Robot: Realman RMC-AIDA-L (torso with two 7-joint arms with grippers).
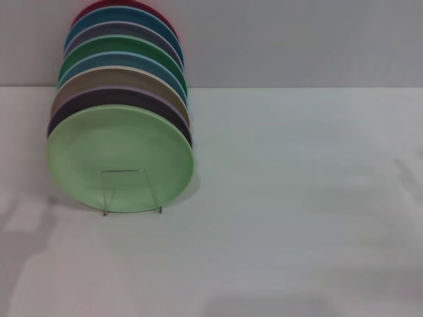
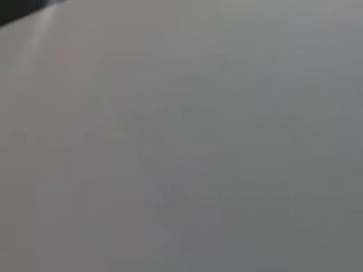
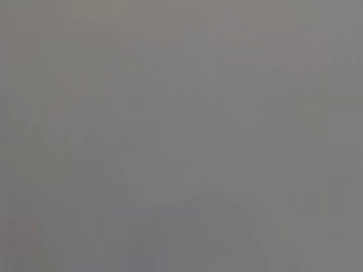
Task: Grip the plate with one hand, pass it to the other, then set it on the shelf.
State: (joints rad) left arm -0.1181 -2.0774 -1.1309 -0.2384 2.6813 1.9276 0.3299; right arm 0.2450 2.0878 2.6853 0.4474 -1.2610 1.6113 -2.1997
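Observation:
The pale mint-green plate (image 1: pixel 119 157) stands upright at the front of a row of plates on the left of the table in the head view. It leans in the metal wire shelf (image 1: pixel 131 193), whose thin front supports rise before its lower edge. Neither gripper shows in the head view. Both wrist views show only a plain grey surface, with no fingers and no plate.
Behind the mint plate stand several more upright plates (image 1: pixel 122 63): dark plum, tan, teal, darker green, blue and red at the back. The white table (image 1: pixel 297 218) meets a grey wall behind. Faint shadows lie on the table at the lower left.

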